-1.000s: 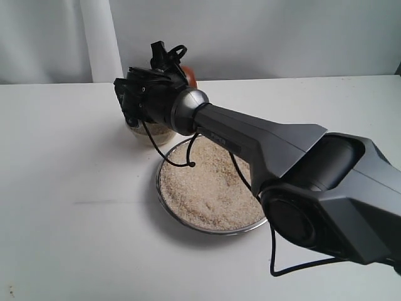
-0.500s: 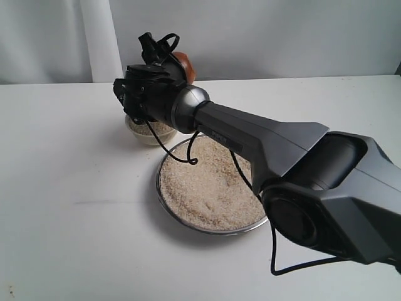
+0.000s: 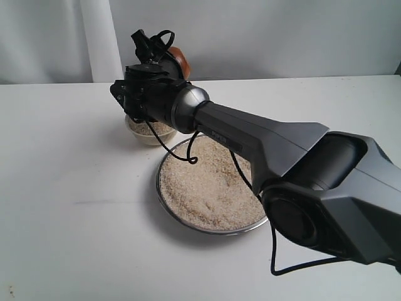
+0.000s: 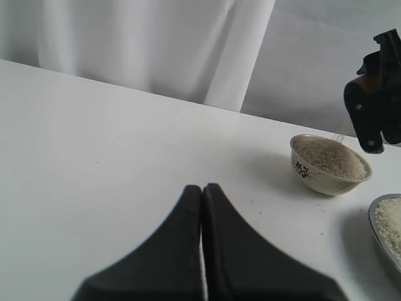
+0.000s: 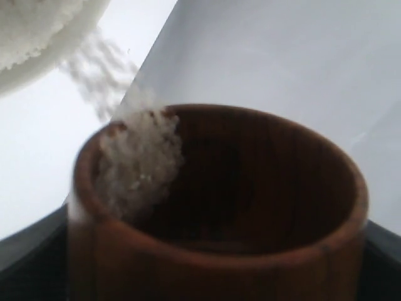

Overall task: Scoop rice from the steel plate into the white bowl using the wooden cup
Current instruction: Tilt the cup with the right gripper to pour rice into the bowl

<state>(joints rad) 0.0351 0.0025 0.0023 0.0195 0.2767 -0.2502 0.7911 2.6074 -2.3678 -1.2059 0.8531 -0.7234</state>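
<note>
My right gripper [image 3: 160, 55] is shut on the wooden cup [image 3: 178, 60], held tilted above the white bowl [image 3: 141, 135] at the back of the table. In the right wrist view the cup [image 5: 219, 251] fills the frame, and rice [image 5: 139, 164] spills over its lip toward the bowl [image 5: 37, 56]. The steel plate [image 3: 188, 224] lies just in front of the bowl with a bed of rice [image 3: 210, 185] on it. The left wrist view shows the bowl [image 4: 316, 179] nearly full of rice [image 4: 330, 157]. My left gripper [image 4: 202, 188] is shut and empty, well above bare table away from the dishes.
The right arm [image 3: 269, 150] stretches over the plate from the front right and hides part of it. A pale curtain [image 4: 156, 44] hangs behind the table's back edge. Stray grains lie on the white tabletop [image 4: 263, 210] near the bowl.
The right gripper has risen and rolled, carrying the cup up and slightly left. More of the bowl now shows beneath it.
</note>
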